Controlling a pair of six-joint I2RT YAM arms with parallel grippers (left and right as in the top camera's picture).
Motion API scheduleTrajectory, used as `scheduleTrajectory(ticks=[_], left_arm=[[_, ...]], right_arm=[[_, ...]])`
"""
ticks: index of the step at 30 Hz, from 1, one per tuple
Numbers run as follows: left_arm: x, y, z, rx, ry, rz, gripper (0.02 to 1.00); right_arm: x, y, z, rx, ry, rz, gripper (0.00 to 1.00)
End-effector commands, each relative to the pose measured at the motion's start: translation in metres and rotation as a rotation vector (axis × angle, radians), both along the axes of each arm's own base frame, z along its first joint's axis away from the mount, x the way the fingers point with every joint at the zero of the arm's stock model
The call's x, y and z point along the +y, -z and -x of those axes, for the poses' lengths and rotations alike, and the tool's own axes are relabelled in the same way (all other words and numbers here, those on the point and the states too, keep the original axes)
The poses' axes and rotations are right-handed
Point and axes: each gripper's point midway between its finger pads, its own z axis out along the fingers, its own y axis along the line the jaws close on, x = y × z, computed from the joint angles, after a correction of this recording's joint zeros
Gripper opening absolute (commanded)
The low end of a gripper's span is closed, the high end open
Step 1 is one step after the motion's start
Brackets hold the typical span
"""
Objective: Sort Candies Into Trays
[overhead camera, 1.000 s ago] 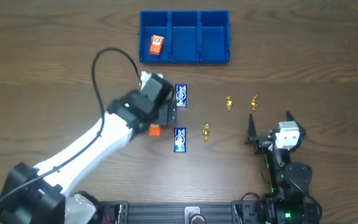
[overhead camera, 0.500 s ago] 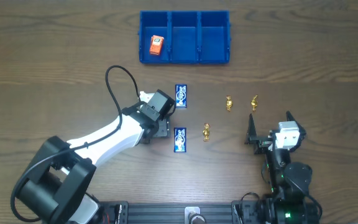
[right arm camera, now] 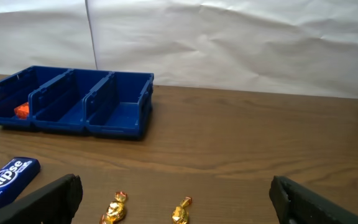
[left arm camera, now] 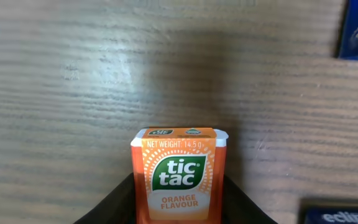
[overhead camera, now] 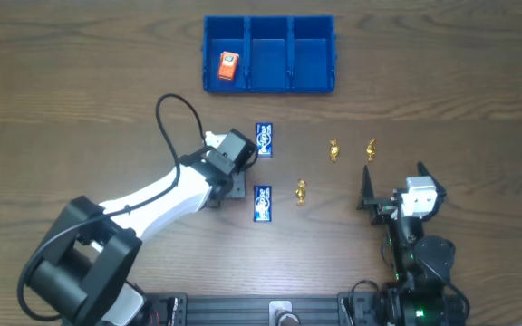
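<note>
Bench: dark brown wood with grain running side to side; it carries everything in the top view.
Bench surface up close: fine streaked grain.
Backdrop: white creased sheet hanging behind the bench's far edge.
Line on backdrop: thin, dark, upright; cord or seam, cannot tell.

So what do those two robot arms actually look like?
The left arm has a long white shell between chunky black joints, with a thin black cable looping off it. The right arm is mostly black, topped by a white block. Both end in two black fingers.
</note>
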Motion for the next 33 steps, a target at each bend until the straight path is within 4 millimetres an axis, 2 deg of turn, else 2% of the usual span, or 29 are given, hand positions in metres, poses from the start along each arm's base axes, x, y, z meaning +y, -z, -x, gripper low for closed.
scheduleTrajectory(ticks=[1, 2, 4, 6, 7, 10, 13, 16, 19, 24, 25, 28, 29, 30, 33], left_arm=[[-0.013, -0.102, -0.078, -0.297, -0.034, -0.047, 0.367], [-0.015, -0.139, -0.103, -0.386, -0.034, -0.050, 0.367], [-0.014, -0.192, -0.143, -0.509, -0.034, -0.044, 0.369], [-0.003, -0.221, -0.175, -0.570, -0.064, -0.044, 0.369], [0.006, -0.228, -0.194, -0.584, -0.094, -0.047, 0.367], [0.019, -0.220, -0.231, -0.567, -0.125, -0.030, 0.371], [0.019, -0.175, -0.261, -0.486, -0.119, 0.023, 0.380], [0.013, -0.139, -0.272, -0.438, -0.104, 0.048, 0.382], [0.009, -0.120, -0.277, -0.421, -0.097, 0.051, 0.382], [0.006, -0.114, -0.276, -0.408, -0.076, 0.053, 0.406], [0.006, -0.114, -0.276, -0.408, -0.075, 0.052, 0.454], [0.005, -0.114, -0.276, -0.404, -0.074, 0.055, 0.700], [0.006, -0.116, -0.274, -0.405, -0.073, 0.055, 0.737], [0.007, -0.122, -0.272, -0.408, -0.074, 0.056, 0.759], [0.011, -0.159, -0.264, -0.451, -0.050, 0.054, 0.790]], right_arm=[[-0.001, 0.002, 0.000, 0.002, 0.005, 0.016, 0.998], [-0.001, 0.002, 0.000, 0.002, 0.005, 0.016, 0.996], [-0.001, 0.002, 0.000, 0.002, 0.005, 0.016, 0.998], [-0.001, 0.002, 0.000, 0.002, 0.005, 0.016, 0.998], [-0.001, 0.002, 0.000, 0.002, 0.005, 0.016, 0.998], [-0.001, 0.002, 0.000, 0.002, 0.005, 0.016, 0.998], [-0.001, 0.002, 0.000, 0.002, 0.005, 0.016, 0.998], [-0.001, 0.002, 0.000, 0.002, 0.005, 0.016, 0.998], [-0.001, 0.002, 0.000, 0.002, 0.005, 0.016, 0.998], [-0.001, 0.002, 0.000, 0.002, 0.005, 0.016, 0.998], [-0.001, 0.002, 0.000, 0.002, 0.005, 0.016, 0.998], [-0.001, 0.002, 0.000, 0.002, 0.005, 0.016, 0.998], [-0.001, 0.002, 0.000, 0.002, 0.005, 0.016, 0.998], [-0.001, 0.002, 0.000, 0.002, 0.005, 0.016, 0.998], [-0.001, 0.002, 0.000, 0.002, 0.005, 0.016, 0.998]])
